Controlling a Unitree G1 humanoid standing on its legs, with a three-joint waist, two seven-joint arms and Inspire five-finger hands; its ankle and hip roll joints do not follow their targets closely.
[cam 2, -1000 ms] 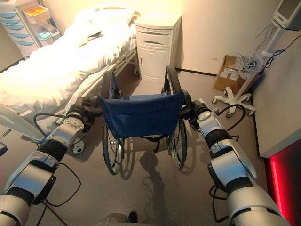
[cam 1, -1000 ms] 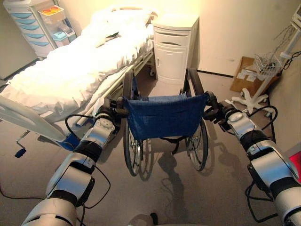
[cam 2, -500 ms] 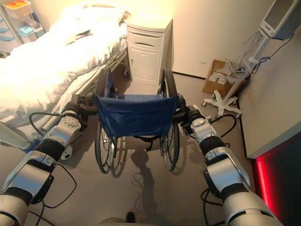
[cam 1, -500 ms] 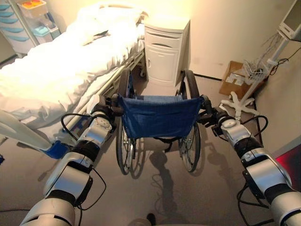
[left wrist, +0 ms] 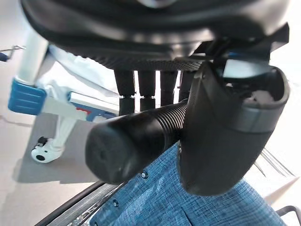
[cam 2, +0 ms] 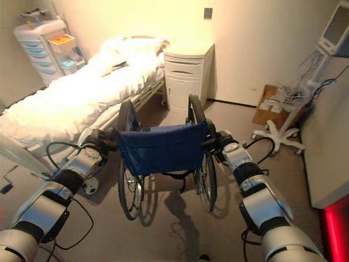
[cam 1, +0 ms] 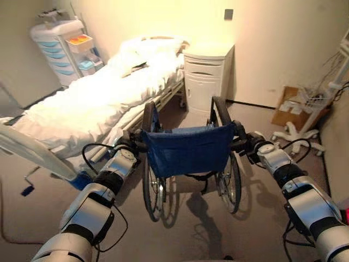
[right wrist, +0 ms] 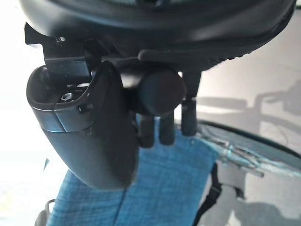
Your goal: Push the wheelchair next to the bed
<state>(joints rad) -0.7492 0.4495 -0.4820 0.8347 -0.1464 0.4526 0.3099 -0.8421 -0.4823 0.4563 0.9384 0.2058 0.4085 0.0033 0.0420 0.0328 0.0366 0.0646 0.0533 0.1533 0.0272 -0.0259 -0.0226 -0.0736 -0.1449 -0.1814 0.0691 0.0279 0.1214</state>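
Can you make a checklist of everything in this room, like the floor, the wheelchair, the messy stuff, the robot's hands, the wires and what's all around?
Surface: bare grey floor.
Job's things: wheelchair with blue back stands upright beside the white bed, facing a white bedside cabinet.
Clutter: cardboard box on the floor by the wall.
Hands: left hand curled round the left push handle; right hand curled round the right push handle.
Cables: wires hang on a wheeled equipment stand.
Surroundings: drawer cart past the bed; pale walls.
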